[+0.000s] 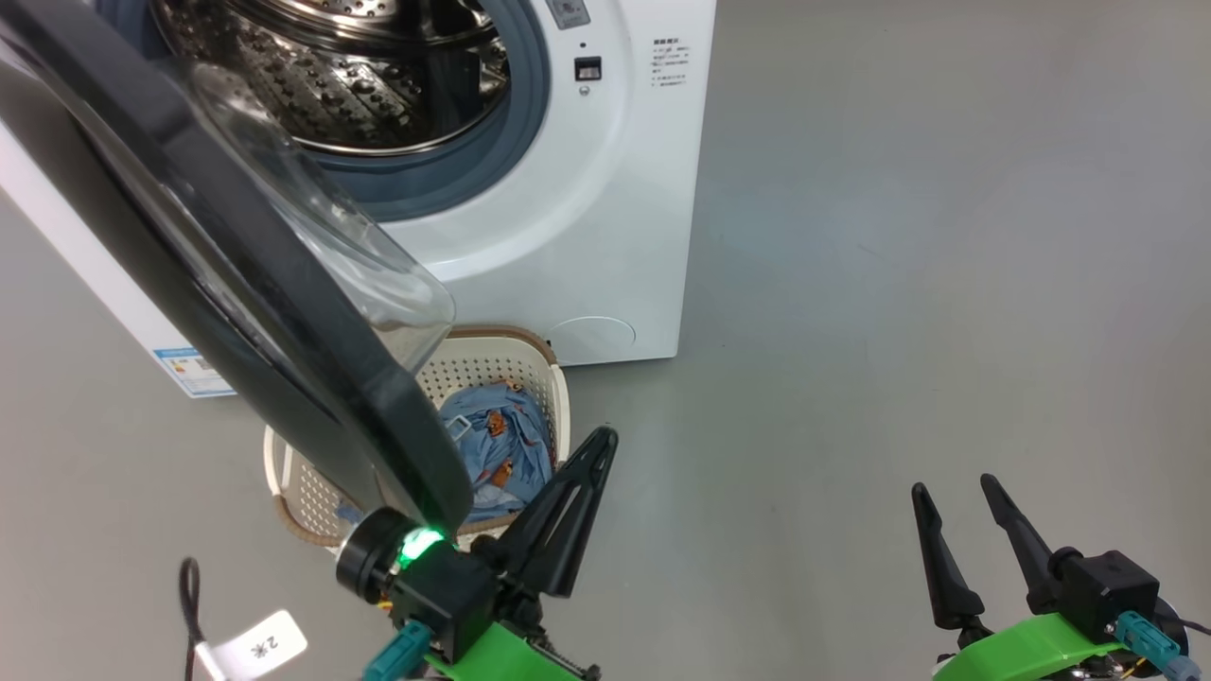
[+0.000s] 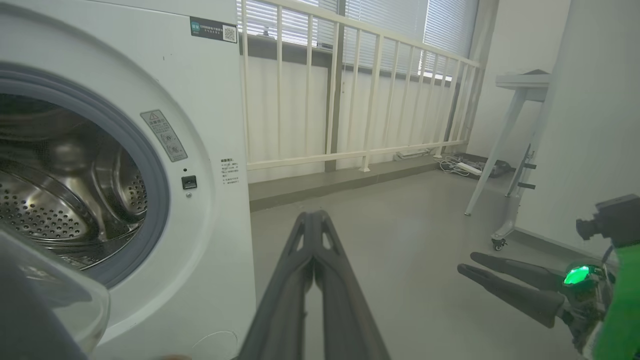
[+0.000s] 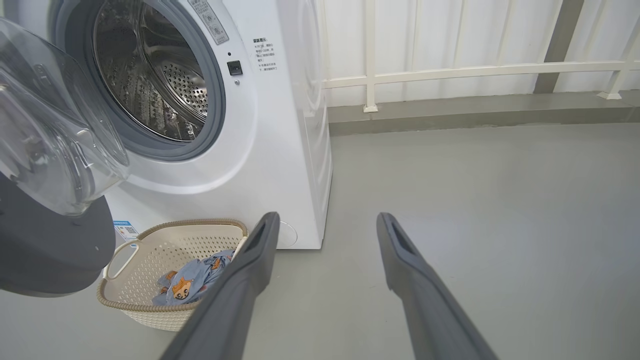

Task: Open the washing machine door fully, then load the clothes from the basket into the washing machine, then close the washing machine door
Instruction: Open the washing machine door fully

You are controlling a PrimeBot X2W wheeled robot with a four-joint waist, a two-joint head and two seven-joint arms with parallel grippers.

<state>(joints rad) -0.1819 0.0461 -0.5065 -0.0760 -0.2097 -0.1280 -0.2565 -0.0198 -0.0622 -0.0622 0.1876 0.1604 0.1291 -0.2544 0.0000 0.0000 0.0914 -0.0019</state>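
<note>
The white washing machine (image 1: 587,227) stands ahead with its steel drum (image 1: 359,76) exposed. Its black-framed door (image 1: 255,284) with the clear glass bowl (image 3: 45,135) is swung out to the left, over the cream basket (image 1: 539,364) on the floor in front. Light-blue clothes (image 1: 501,435) with orange fox faces lie inside the basket (image 3: 170,245). My left gripper (image 1: 601,440) is shut, empty, just right of the door's lower rim, fingers pressed together (image 2: 314,220). My right gripper (image 1: 951,492) is open and empty over bare floor at the right (image 3: 325,220).
Grey floor (image 1: 946,284) stretches to the right of the machine. A white railing (image 2: 350,90) runs behind it, and a white table leg on casters (image 2: 500,200) stands at the far right. A tagged cable (image 1: 255,643) lies at the lower left.
</note>
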